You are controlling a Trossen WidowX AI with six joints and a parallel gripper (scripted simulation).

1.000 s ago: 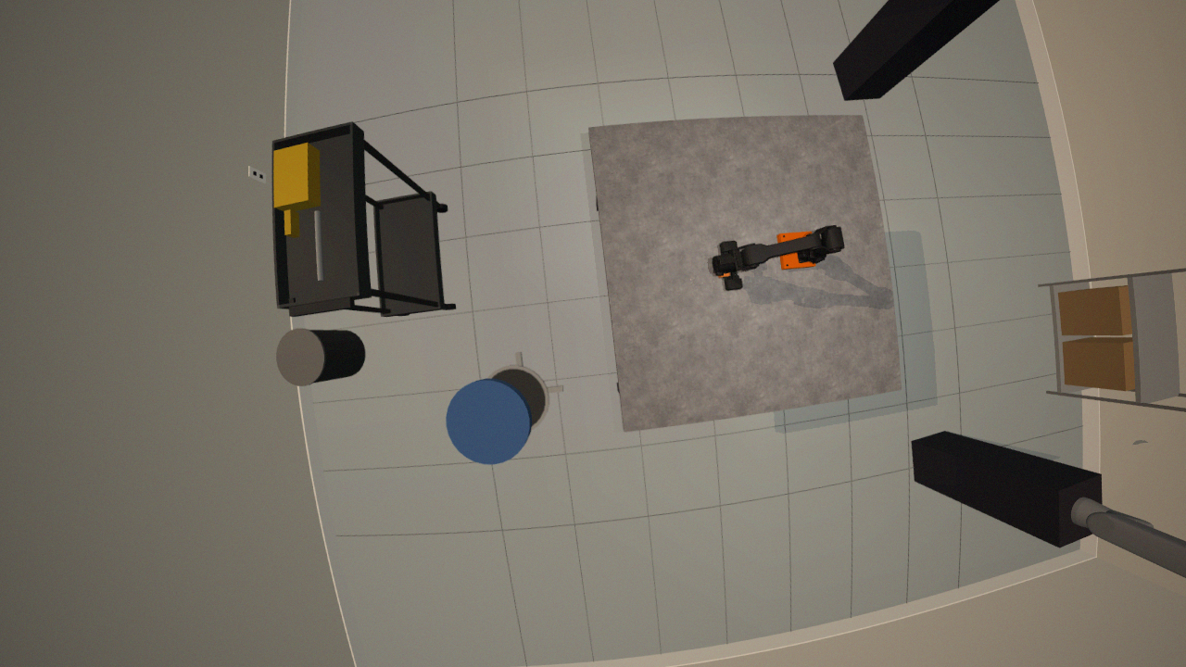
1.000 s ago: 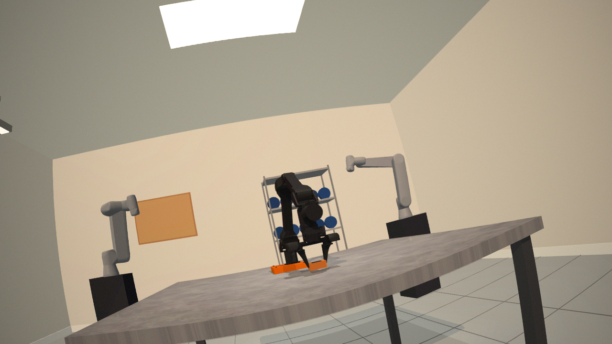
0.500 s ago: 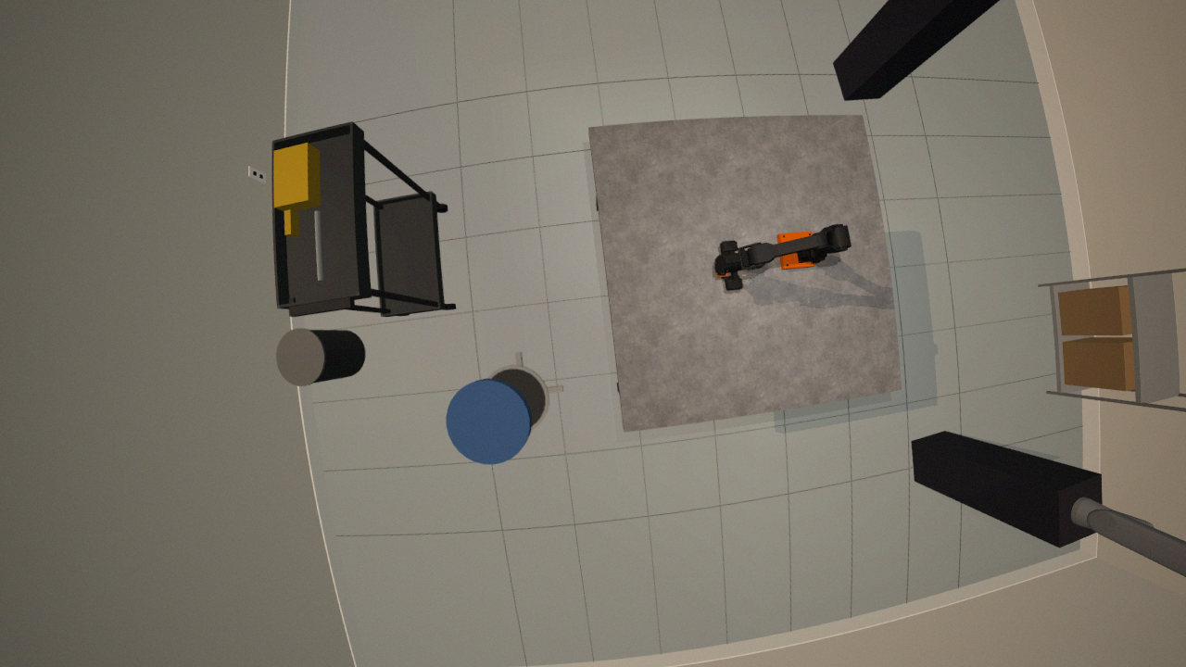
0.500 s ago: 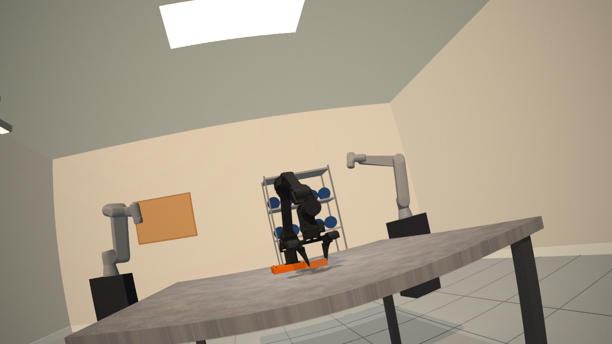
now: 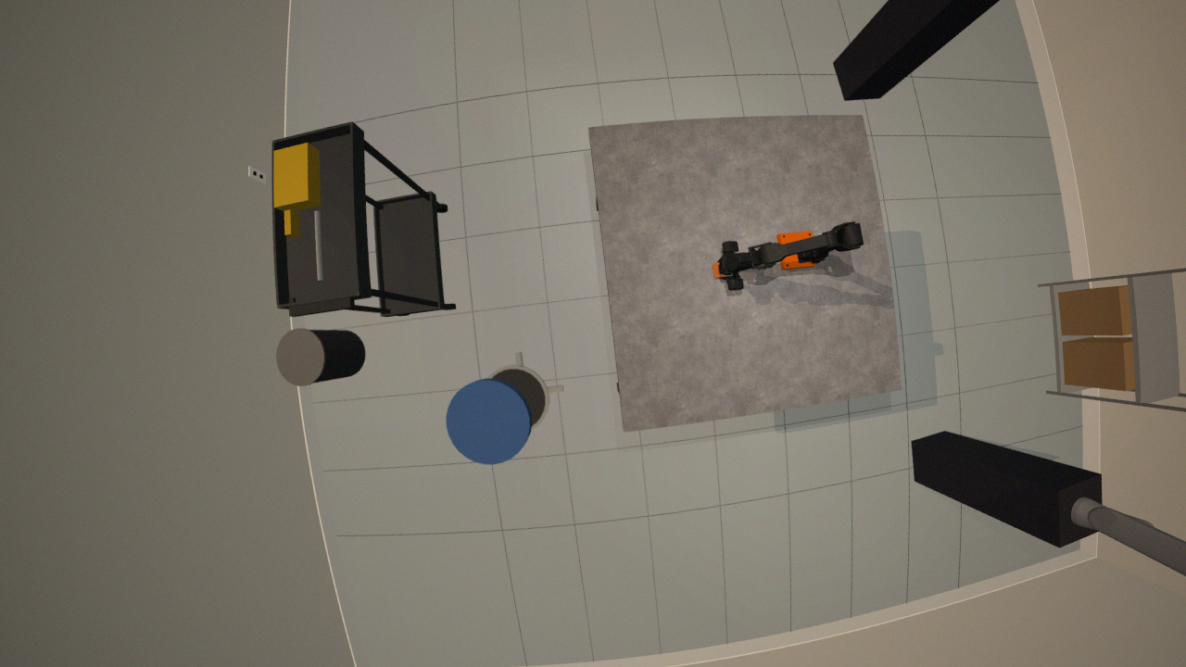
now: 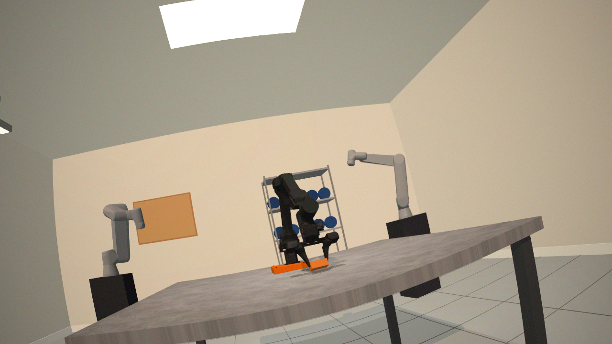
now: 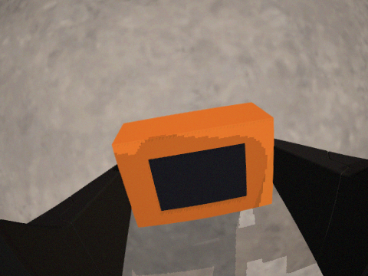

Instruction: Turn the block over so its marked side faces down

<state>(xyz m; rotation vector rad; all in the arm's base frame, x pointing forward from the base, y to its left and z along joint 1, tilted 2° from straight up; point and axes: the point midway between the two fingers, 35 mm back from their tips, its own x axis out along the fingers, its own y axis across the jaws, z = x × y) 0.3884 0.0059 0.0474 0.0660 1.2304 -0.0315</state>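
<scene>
block [image 7: 195, 164]: orange, held between the two dark fingers of the end effector; in the wrist view its face with the dark rectangular mark [image 7: 199, 176] is turned toward the camera.
end effector [image 6: 315, 260]: closed on the block, one finger at each side of it, jaws standing moderately apart at the block's width.
block position: near the middle of the grey tabletop [image 6: 385, 265], just beside the arm's orange base plate [image 6: 284, 268]; in the exterior view it sits low at the fingertips, possibly just off the surface, though contact cannot be told from this angle.
arm [image 5: 796, 246]: black, reaching from its base across the tabletop, wrist bent downward over the block.
top view: block shows only as a small orange patch [image 5: 716, 269] beside the fingers.
shadow: cast on the tabletop below the fingers.
</scene>
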